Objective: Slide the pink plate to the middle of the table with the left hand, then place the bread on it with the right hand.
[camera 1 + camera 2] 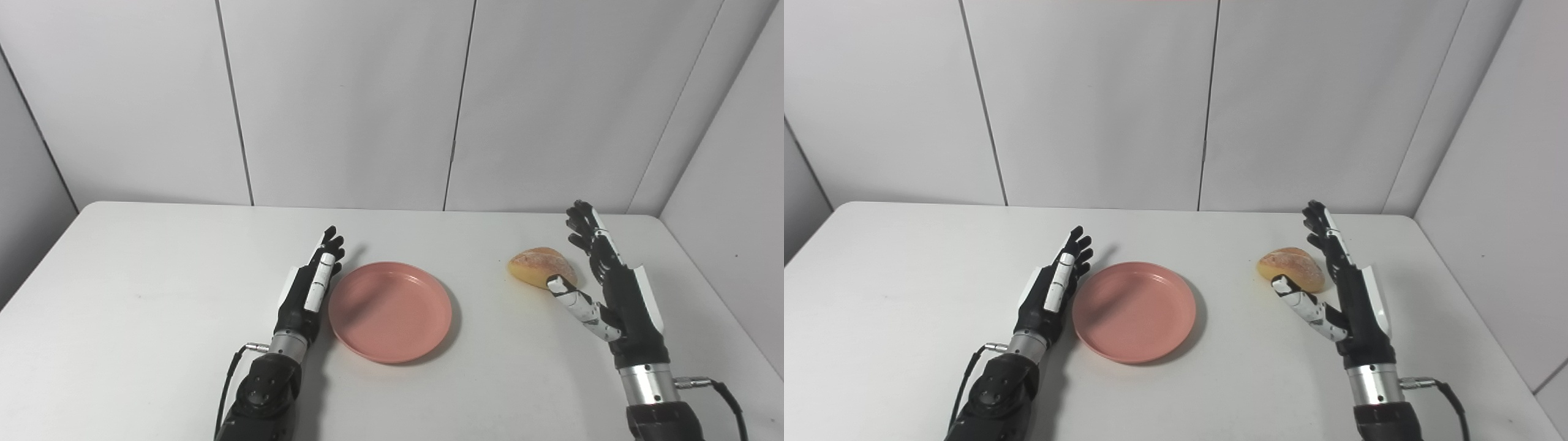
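Left eye view: a pink plate (390, 311) sits empty near the middle of a white table (122, 294). The robot's left hand (309, 288) stands on edge just beside the plate's left rim, fingers straight and held together, gripping nothing; whether it touches the rim cannot be told. To the right, well apart from the plate, lies the bread (542, 265). The right hand (603, 288) is open beside it, fingers upright on the bread's right, thumb reaching to its near side.

Right eye view: the plate (1134, 310) lies between the left hand (1053, 288) and the bread (1291, 267). The right hand (1344, 288) brackets the bread without closing on it.
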You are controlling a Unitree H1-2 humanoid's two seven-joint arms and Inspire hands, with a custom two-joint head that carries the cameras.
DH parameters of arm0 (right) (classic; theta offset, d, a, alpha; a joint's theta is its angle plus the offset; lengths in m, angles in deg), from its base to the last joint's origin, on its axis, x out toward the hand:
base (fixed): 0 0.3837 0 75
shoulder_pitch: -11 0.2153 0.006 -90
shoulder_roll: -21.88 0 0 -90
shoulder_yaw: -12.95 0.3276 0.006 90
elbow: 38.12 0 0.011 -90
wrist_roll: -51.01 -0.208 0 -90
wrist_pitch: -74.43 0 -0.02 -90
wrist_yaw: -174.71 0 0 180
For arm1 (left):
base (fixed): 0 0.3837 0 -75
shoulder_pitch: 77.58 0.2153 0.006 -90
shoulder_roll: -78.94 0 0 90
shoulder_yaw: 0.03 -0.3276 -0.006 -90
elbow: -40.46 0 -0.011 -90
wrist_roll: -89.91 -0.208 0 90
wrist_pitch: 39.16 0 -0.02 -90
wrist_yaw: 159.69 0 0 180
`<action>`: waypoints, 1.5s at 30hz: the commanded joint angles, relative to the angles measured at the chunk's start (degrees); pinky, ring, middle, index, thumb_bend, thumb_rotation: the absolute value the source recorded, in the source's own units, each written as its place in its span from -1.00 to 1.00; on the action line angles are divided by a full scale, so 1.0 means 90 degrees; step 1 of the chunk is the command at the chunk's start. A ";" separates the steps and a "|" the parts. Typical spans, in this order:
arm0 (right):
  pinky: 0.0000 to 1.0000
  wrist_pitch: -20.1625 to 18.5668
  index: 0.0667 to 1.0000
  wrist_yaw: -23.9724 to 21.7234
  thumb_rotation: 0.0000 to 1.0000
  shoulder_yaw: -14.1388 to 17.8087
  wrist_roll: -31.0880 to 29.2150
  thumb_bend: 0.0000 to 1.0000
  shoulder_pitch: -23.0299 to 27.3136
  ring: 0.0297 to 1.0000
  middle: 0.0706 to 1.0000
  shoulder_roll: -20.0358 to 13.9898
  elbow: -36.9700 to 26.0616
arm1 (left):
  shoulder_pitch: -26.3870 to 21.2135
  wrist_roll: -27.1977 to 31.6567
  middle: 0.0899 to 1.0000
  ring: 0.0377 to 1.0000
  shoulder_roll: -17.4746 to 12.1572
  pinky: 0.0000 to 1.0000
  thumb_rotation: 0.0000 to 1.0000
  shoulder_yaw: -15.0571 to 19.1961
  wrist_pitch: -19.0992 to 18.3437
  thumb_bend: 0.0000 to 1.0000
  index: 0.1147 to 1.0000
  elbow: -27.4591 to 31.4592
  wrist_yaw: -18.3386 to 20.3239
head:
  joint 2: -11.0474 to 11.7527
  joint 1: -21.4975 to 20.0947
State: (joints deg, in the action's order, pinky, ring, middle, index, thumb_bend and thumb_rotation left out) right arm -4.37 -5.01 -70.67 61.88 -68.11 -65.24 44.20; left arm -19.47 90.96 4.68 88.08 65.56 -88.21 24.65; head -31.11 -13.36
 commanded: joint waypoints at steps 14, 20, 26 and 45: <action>0.74 -0.0863 0.86 -0.0575 0.11 -0.0240 0.0561 0.52 0.1215 0.81 0.82 -0.1040 0.0399 | 0.0150 0.0001 0.94 0.93 -0.0079 0.92 1.00 0.0013 0.0301 0.29 0.97 -0.0276 0.0053 | 0.0047 -0.0210; 0.67 -0.1221 0.86 -0.0922 -0.09 -0.0478 0.0839 0.63 0.1646 0.78 0.83 -0.1419 0.0930 | 0.0180 0.0011 0.94 0.94 -0.0096 0.93 1.00 0.0013 0.0298 0.29 0.97 -0.0220 0.0089 | 0.0058 -0.0244; 0.64 -0.1319 0.83 -0.1098 -0.24 -0.0792 0.1204 0.70 0.2094 0.77 0.81 -0.1733 0.1692 | 0.0224 0.0021 0.94 0.93 -0.0128 0.90 1.00 0.0025 0.0330 0.27 0.96 -0.0197 0.0126 | 0.0080 -0.0240; 0.49 -0.1060 0.80 -0.1102 -0.37 -0.1484 0.1766 0.77 0.2861 0.71 0.79 -0.2179 0.3321 | 0.0220 0.0207 0.95 0.94 -0.0124 0.88 1.00 0.0109 0.0394 0.26 0.98 -0.0212 0.0321 | 0.0068 -0.0321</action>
State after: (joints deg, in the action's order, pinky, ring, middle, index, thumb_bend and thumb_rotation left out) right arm -15.70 -15.95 -84.34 77.70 -45.30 -82.98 74.61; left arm -19.44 92.33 4.09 88.61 67.67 -88.20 27.21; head -30.41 -16.26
